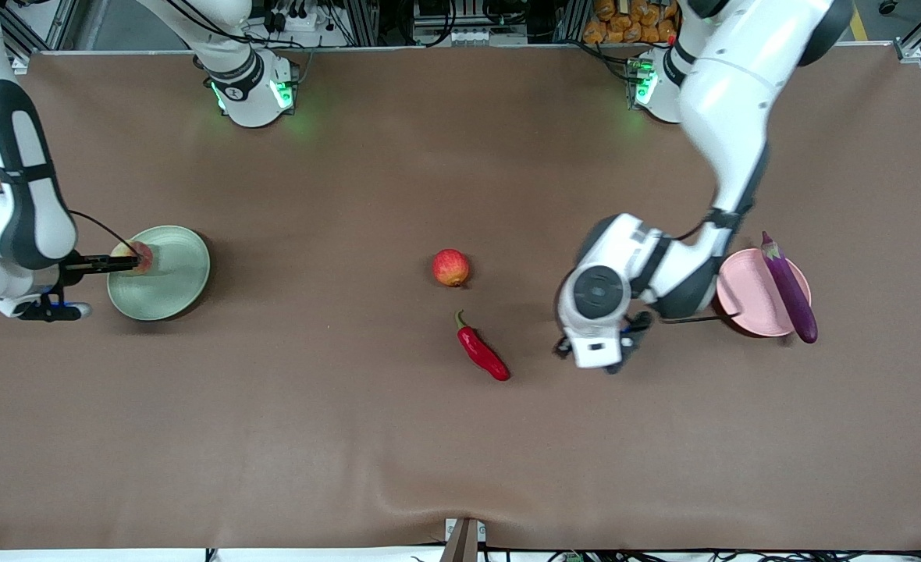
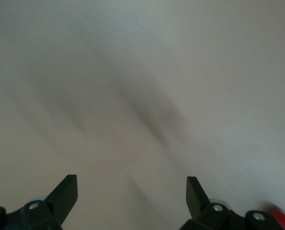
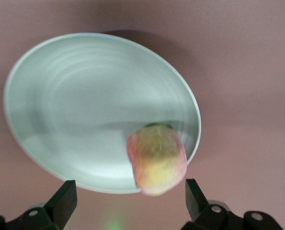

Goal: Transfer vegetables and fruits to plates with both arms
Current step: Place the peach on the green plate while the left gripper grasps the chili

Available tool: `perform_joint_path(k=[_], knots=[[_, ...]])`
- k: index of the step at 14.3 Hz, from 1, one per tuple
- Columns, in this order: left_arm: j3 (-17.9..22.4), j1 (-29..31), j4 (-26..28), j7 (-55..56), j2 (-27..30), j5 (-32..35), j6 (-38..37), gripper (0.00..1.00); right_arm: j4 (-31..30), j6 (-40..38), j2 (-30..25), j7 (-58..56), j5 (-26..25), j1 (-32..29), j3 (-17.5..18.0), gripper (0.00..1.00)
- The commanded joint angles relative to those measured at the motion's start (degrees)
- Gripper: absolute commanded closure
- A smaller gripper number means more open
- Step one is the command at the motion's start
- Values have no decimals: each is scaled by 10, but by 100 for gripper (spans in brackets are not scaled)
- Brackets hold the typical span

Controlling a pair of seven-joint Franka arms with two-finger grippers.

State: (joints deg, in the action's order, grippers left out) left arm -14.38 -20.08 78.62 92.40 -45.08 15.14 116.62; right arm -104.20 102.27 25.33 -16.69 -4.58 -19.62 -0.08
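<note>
The yellowish-pink peach [image 1: 134, 254] is at the pale green plate [image 1: 168, 281], by its rim toward the right arm's end. My right gripper [image 1: 126, 262] is open above it. In the right wrist view the peach [image 3: 156, 158] is over the plate [image 3: 75, 105], touching neither finger of the gripper [image 3: 128, 201]. The purple eggplant [image 1: 790, 290] lies across the pink plate [image 1: 749, 293]. The pomegranate [image 1: 450, 268] and the red chili [image 1: 482, 355] lie mid-table. My left gripper [image 1: 613, 355] is open and empty, low over bare table between chili and pink plate [image 2: 131, 194].
The brown table cloth [image 1: 273, 437] has a wide bare stretch nearer the camera. A bit of red [image 2: 279, 218] shows at the edge of the left wrist view. The left arm's forearm hangs over the pink plate's rim.
</note>
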Motion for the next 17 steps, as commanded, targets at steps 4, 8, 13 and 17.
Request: perform_joint_path(k=[4,8,13,17], knots=[[168,-202,-56,108,-64,-6,171,0,83,-133,-4,80,17,36,3,0],[226,-261,-58,133,-90,-6,225,0,121,-203,-5,166,80,69,4,0],[237,-279,-74,153,-125,-5,262,0,129,-219,-12,218,98,96,5,0],[258,-298,-80,185,-139,-5,275,38,140,-233,-12,260,116,101,5,0]])
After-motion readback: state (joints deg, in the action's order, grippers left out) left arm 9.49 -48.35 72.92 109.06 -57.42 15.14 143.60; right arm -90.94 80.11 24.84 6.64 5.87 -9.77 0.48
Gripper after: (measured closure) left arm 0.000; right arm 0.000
